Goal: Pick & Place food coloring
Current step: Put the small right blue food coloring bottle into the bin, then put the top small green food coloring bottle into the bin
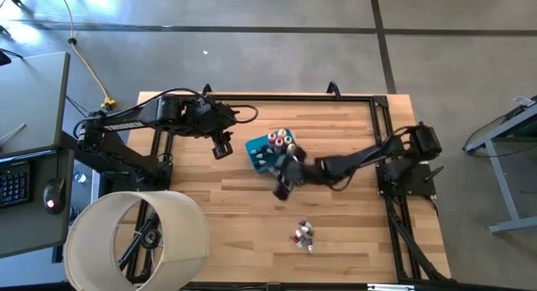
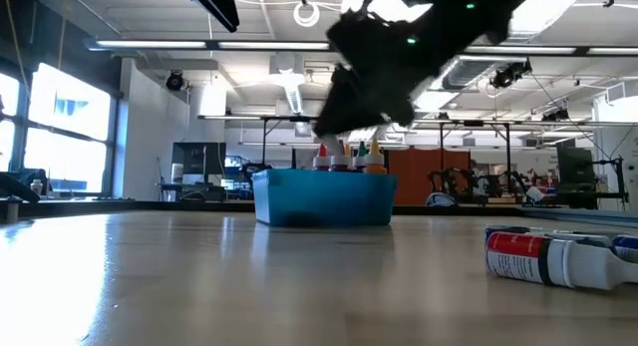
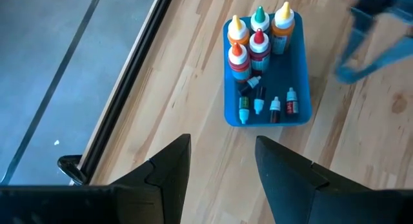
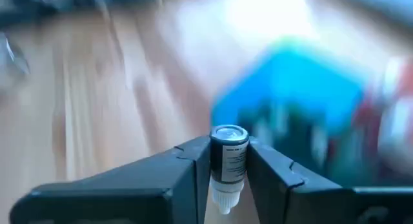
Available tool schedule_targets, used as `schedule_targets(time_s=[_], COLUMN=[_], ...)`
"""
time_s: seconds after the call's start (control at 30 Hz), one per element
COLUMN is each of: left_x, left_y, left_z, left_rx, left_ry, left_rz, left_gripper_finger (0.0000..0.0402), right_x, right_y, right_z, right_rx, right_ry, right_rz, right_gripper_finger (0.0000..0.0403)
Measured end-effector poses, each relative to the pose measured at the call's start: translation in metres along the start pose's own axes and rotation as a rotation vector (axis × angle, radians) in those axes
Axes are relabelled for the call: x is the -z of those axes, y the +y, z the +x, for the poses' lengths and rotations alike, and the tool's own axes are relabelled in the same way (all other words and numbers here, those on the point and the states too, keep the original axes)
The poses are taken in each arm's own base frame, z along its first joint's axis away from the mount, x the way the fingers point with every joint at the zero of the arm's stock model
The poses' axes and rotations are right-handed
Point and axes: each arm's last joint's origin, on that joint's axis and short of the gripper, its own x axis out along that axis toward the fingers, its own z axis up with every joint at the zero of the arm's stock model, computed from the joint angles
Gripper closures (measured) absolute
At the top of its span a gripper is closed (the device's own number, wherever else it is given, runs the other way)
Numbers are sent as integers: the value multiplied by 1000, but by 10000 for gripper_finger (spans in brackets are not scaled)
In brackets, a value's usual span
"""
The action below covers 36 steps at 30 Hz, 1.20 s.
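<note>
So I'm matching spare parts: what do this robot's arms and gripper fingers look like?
Both arms are black, jointed segments with black cables running along them. The left gripper has two flat, wedge-shaped matte black fingers. The right gripper has the same dark angular fingers. Small white markings are visible on the left arm.

No text, brand, number or sign can be read anywhere in these views. The small vial [image 4: 228, 164] at the lower middle of the right wrist frame carries a dark label with pale print, too blurred to make out. In the low view, the bottle lying on the desk [image 2: 546, 258] at the lower right of the frame has a red and white label whose lettering is too small to tell.
</note>
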Motion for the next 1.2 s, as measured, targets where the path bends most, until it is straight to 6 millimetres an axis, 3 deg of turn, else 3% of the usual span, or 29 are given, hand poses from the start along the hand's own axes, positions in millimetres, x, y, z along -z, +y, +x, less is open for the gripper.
schedule_targets(time_s=[0.13, 0.27, 0.37, 0.5, 0.67, 0.97, 1.2], left_x=[0, 0, 1, 1, 1, 1, 0], left_y=[0, 0, -1, -1, -1, -1, 0], left_z=[0, 0, 0, 0, 0, 0, 0], left_rx=[3, 15, 31, 32, 32, 24, 15], left_ry=[2, 6, 14, 13, 12, 10, 5], left_rz=[1, 1, 3, 3, 3, 2, 0], left_gripper_finger=[232, 232, 232, 232, 232, 232, 232], right_x=[-31, -45, -42, -20, -14, -15, -32], right_y=[-16, -42, -57, -63, -59, -55, -11], right_z=[8, 15, 29, 55, 62, 59, 31], right_rx=[16, 122, 80, 47, 55, 44, -88], right_ry=[-229, -269, -227, -134, -139, -153, -115], right_rz=[-150, -249, -205, -238, -335, -389, -492], right_gripper_finger=[319, 319, 318, 318, 303, 226, 218])
